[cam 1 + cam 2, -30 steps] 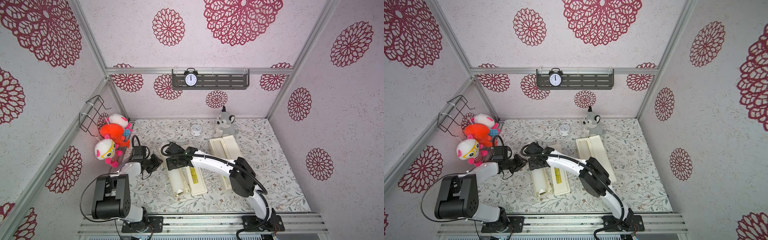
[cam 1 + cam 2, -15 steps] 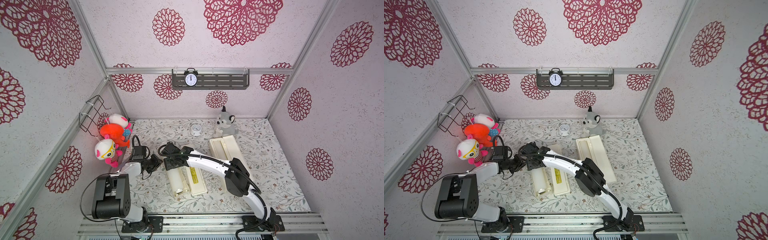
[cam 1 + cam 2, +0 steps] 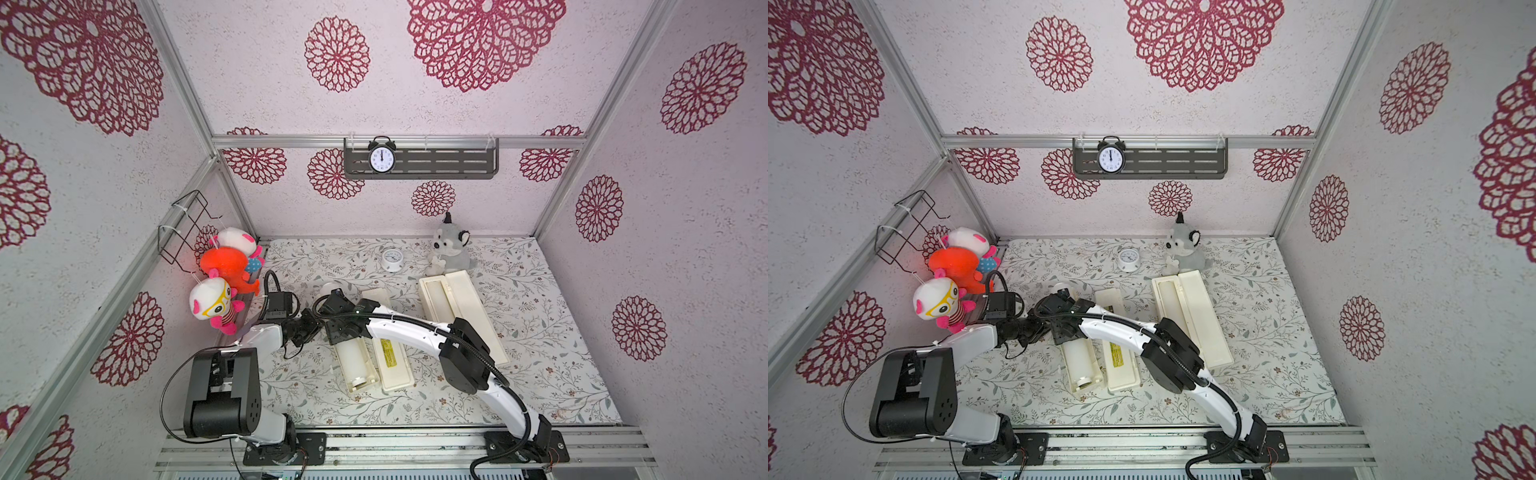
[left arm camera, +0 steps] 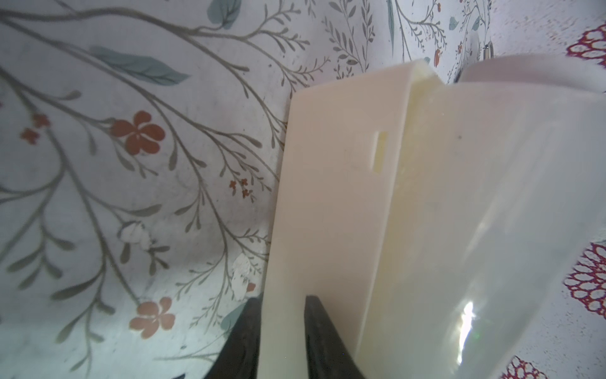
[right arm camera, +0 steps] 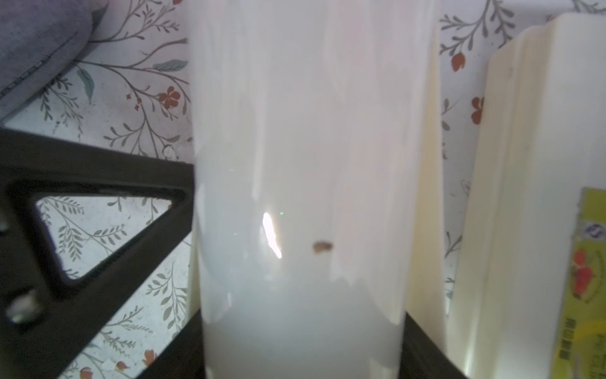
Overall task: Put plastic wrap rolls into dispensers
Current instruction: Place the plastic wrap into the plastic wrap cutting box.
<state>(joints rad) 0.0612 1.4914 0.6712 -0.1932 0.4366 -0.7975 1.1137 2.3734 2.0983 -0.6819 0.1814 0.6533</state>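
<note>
Toward 6 o'clock on the worktop (image 3: 540, 332): nearer dispenser (image 3: 351, 388) hinged open, plastic wrap roll (image 3: 353, 357) lying lengthwise in its tray, labelled lid (image 3: 388, 353) flat on the 3 o'clock side. From 8 o'clock, left jaws (image 4: 283, 298) part open beside the tray's side wall, probably to pin the light box while the roll settles. From 4 o'clock, right jaws (image 5: 303, 325) straddling the roll's far half from above, likely seating it. Cannot tell whether pressing or already loosened. Toward 1 o'clock, second dispenser (image 3: 465, 307) open, tray apparently empty, awaiting its roll. Compared with a second ago: right elbow swung toward 9 o'clock. Both dispensers and the left arm unmoved.
</note>
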